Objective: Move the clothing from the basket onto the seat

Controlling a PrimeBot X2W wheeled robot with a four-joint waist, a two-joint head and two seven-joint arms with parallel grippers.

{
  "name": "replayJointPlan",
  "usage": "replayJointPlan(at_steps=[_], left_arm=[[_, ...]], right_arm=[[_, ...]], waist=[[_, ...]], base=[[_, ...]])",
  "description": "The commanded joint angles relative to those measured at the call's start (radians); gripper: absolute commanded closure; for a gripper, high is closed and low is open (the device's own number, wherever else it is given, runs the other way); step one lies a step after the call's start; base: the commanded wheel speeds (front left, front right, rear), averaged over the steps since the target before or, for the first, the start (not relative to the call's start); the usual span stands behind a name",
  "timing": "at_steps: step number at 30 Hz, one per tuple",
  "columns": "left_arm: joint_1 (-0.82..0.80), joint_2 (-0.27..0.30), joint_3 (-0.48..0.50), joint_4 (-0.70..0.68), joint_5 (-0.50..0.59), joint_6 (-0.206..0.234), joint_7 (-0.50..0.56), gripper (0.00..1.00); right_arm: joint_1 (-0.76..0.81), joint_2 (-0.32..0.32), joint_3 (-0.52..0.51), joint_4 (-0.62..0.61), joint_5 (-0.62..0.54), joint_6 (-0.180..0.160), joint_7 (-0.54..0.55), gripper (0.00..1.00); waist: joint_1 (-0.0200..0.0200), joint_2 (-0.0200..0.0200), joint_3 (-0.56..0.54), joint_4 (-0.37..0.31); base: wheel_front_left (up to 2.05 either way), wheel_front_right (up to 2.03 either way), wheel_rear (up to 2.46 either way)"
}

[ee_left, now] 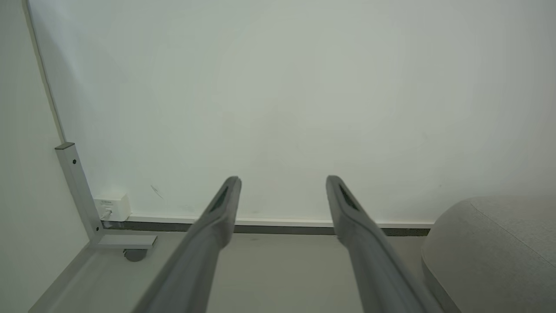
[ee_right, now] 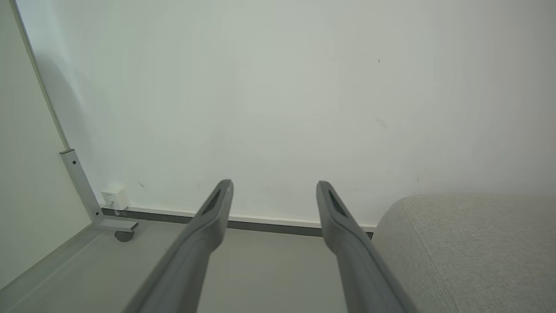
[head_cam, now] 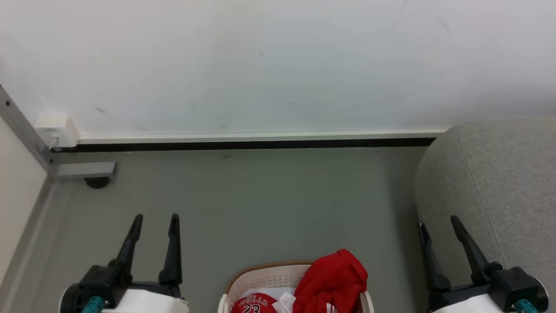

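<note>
Hovering at lower left and lower right of the head view: left tool (head_cam: 156,216) and right tool (head_cam: 437,221), each with fingers spread apart and nothing between them. Sitting at bottom centre, cut off by the frame edge: basket (head_cam: 265,266), with the clothing (head_cam: 332,278) heaped inside, none of it lifted yet. Filling the right side of the frame: seat (head_cam: 491,182), just beside the right tool and apart from the basket.

Likely trouble from here:
- Reaching with the basket half out of frame, so closing on its brown rim instead of cloth.
- Pinching tangled layers and dragging up several garments, or tipping the light basket.
- Losing the red garment heaped by the right rim onto the floor (head_cam: 260,195).
- Brushing the right tool against the seat while swinging inward.

Judging orientation: red heap peaked toward the top of the frame, long axis roughly bottom to top. Jersey (head_cam: 254,304) marked "23" reading upright, so probably neck end toward the top. Basket's own long axis: cannot tell.
</note>
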Motion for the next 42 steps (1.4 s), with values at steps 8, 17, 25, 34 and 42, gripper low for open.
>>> replayJointPlan(at_steps=[8, 17, 25, 34, 42], left_arm=[[-0.045, 0.003, -0.015, 0.048, 0.020, -0.013, -0.001, 0.00], [-0.146, 0.029, -0.061, 0.178, 0.075, -0.035, -0.001, 0.00], [-0.254, 0.091, -0.147, 0.423, 0.108, -0.048, -0.001, 0.00], [-0.404, 0.149, -0.286, 0.796, 0.194, -0.051, 0.032, 0.00], [-0.526, 0.174, -0.410, 1.030, 0.262, -0.051, 0.088, 0.00]], right_arm=[[-0.043, -0.006, -0.011, -0.016, 0.015, -0.002, -0.002, 0.00], [-0.090, -0.005, -0.023, -0.051, 0.053, -0.002, -0.002, 0.00], [-0.133, -0.005, -0.018, -0.077, 0.071, -0.002, -0.002, 0.00], [-0.168, -0.005, -0.013, -0.109, 0.099, -0.002, -0.002, 0.00], [-0.197, -0.005, 0.011, -0.133, 0.132, -0.002, -0.002, 0.00]], waist=[[0.0000, 0.0000, 0.073, -0.072], [0.0000, 0.0000, 0.209, -0.153], [0.0000, 0.0000, 0.309, -0.231], [0.0000, 0.0000, 0.409, -0.297], [0.0000, 0.0000, 0.503, -0.350]], base=[[0.00, 0.00, 0.00], [0.00, 0.00, 0.00], [0.00, 0.00, 0.00], [0.00, 0.00, 0.00], [0.00, 0.00, 0.00]])
